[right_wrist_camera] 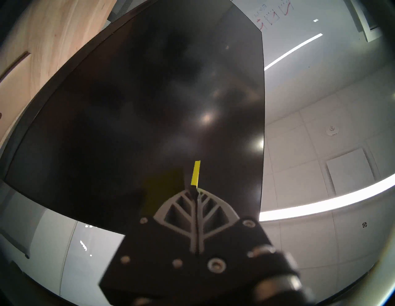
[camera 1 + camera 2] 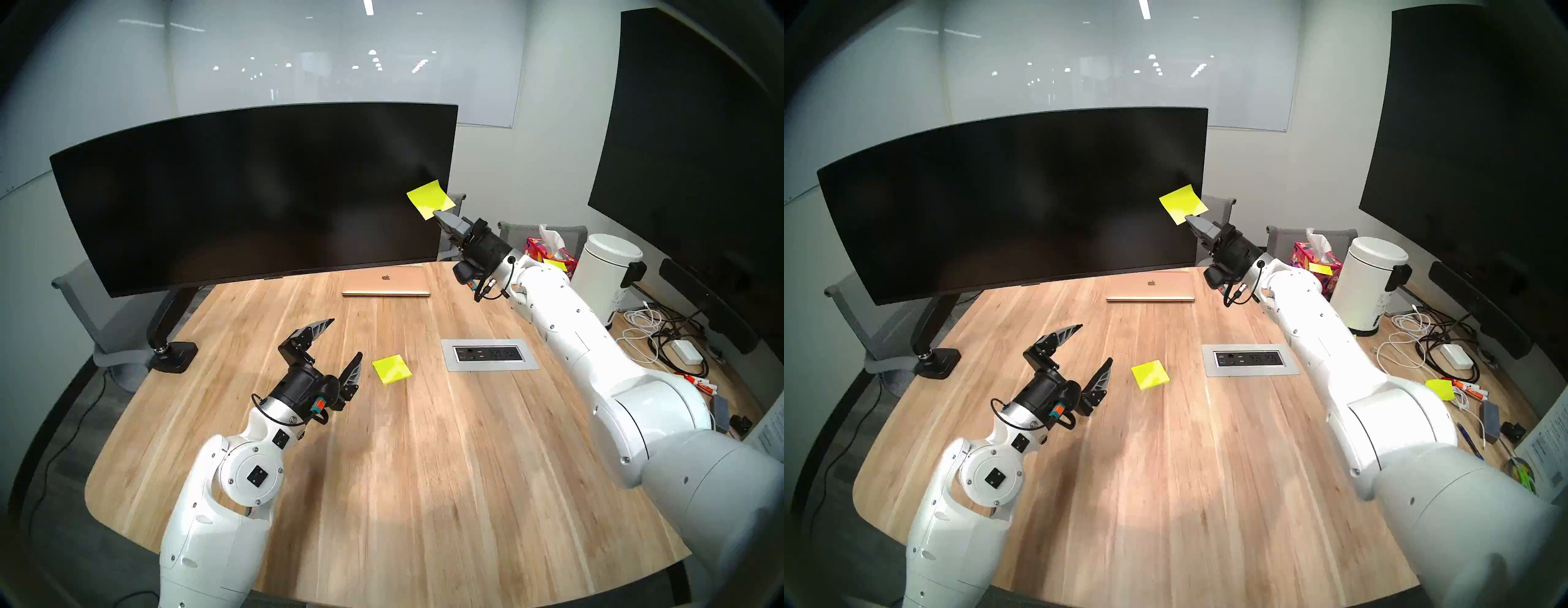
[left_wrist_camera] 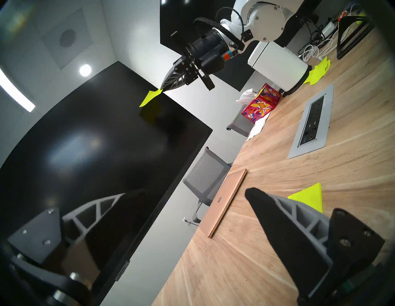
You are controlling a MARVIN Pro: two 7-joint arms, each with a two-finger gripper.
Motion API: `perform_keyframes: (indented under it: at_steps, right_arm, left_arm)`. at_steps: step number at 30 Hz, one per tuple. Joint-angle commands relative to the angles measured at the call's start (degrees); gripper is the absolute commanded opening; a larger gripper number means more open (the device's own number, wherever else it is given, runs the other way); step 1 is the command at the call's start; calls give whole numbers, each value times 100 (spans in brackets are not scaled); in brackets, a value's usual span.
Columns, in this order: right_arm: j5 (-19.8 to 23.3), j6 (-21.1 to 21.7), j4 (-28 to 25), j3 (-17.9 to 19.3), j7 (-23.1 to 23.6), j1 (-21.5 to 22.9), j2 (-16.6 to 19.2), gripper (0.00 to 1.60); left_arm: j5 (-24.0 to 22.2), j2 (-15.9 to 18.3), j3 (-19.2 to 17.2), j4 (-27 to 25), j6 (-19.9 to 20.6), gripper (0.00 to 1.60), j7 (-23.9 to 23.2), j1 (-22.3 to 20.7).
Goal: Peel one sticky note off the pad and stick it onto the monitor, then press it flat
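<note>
While pinched, sticky note (image 2: 430, 198) near monitor (image 2: 254, 195)

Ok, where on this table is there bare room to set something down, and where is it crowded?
Bare wood runs along the near edge of the table, and between the pad and the laptop. The strip between the pad and the power outlet panel is narrow. The far right, by the tissue box and cables, is crowded.
</note>
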Motion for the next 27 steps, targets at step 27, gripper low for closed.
perform_keyframes:
  at_steps: [27]
  right_arm:
    - [-103,137,976,-6,-319,695,-409,0]
  left_arm:
    - [10,-7,-14,-136,-7,160,30,0]
